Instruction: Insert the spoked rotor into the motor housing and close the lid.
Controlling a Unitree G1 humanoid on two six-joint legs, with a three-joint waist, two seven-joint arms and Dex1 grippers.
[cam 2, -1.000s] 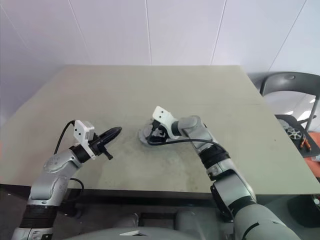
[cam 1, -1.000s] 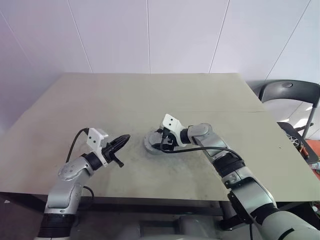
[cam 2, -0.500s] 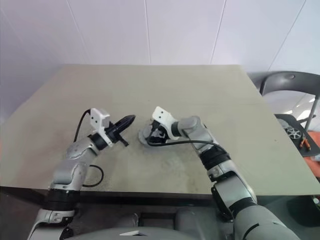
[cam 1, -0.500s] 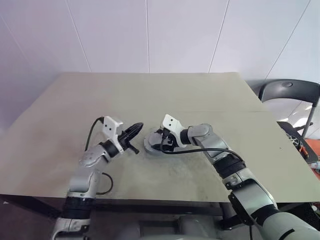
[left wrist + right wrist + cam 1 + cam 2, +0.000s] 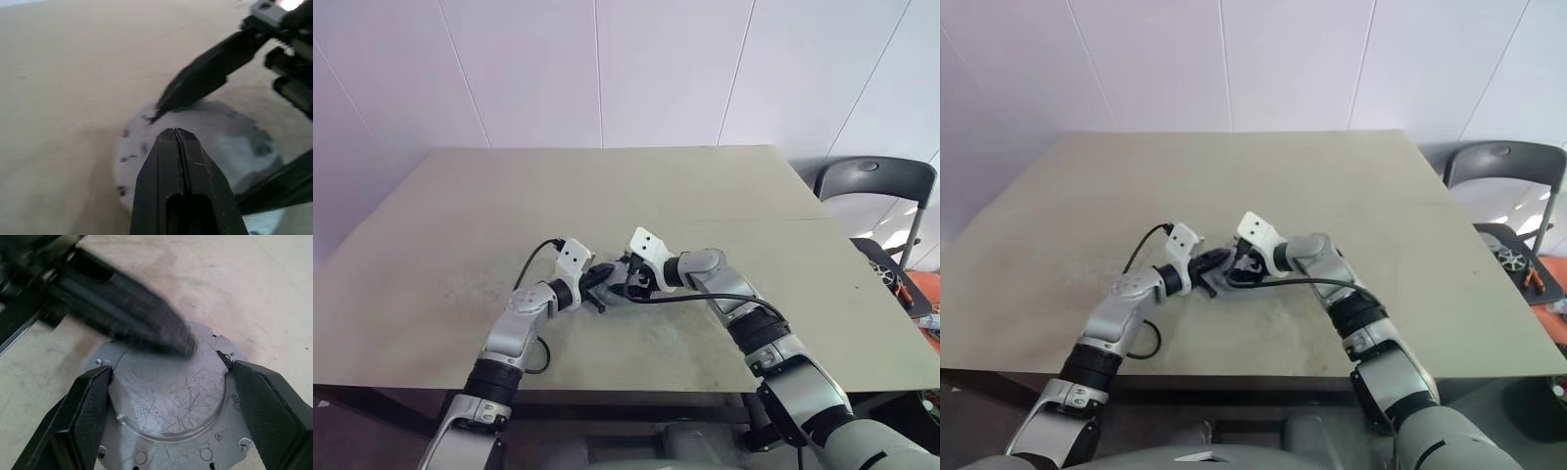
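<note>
In the left eye view, the risk is coming from two grippers working on one small part. The left gripper [image 5: 599,275], with its fingers shut tight together and holding nothing, is pointing forward and slightly down from the robot's left. The right gripper [image 5: 628,284] is reaching in from the other side, with the wrist bent toward the left. They are meeting near the front of the grey tabletop [image 5: 607,186]. If the left tip pushes sideways, it could probably knock against the right fingers.

In the left wrist view, the closed left fingers [image 5: 177,147] are hanging over the near edge of the pale disc, and one right finger is touching its far edge.

In the right wrist view, the round silvery metal lid with a scratched raised face and small holes in its flange [image 5: 168,396] is lying flat on the tabletop. The right fingers [image 5: 88,401] are spread wide and closing against both sides of the raised face. The left tip is moving over the top. Pressing off-centre could tilt the lid or make it slip out of this grip. Whether the housing is sitting under it cannot be told.
</note>
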